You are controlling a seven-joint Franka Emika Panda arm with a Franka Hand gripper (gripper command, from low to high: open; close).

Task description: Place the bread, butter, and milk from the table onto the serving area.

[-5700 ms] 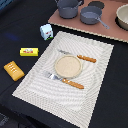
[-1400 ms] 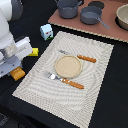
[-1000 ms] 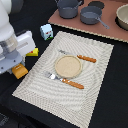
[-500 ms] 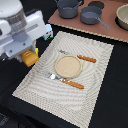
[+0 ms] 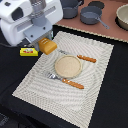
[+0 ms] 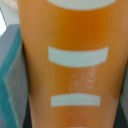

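Observation:
My gripper (image 5: pixel 45 42) is shut on the bread (image 5: pixel 49 48), a golden-orange loaf held just over the far corner of the serving area (image 5: pixel 95 95) on the exterior view's left. In the wrist view the bread (image 6: pixel 75 65) fills the frame, with pale score marks across it. The butter (image 5: pixel 28 51), a flat yellow packet, lies on the black table (image 5: pixel 112 107) just off the mat, beside the bread. The milk is hidden behind my arm. The tan plate (image 5: pixel 67 66) sits mid-mat, apart from the bread.
A wooden-handled fork lies in front of the plate, and a knife (image 5: pixel 86 58) lies behind it. Grey pots (image 5: pixel 91 15) stand on the pinkish-brown board (image 5: pixel 107 31) at the back.
My arm has moved from the exterior view's left edge toward the mat, carrying the bread up off the table. The butter has not moved.

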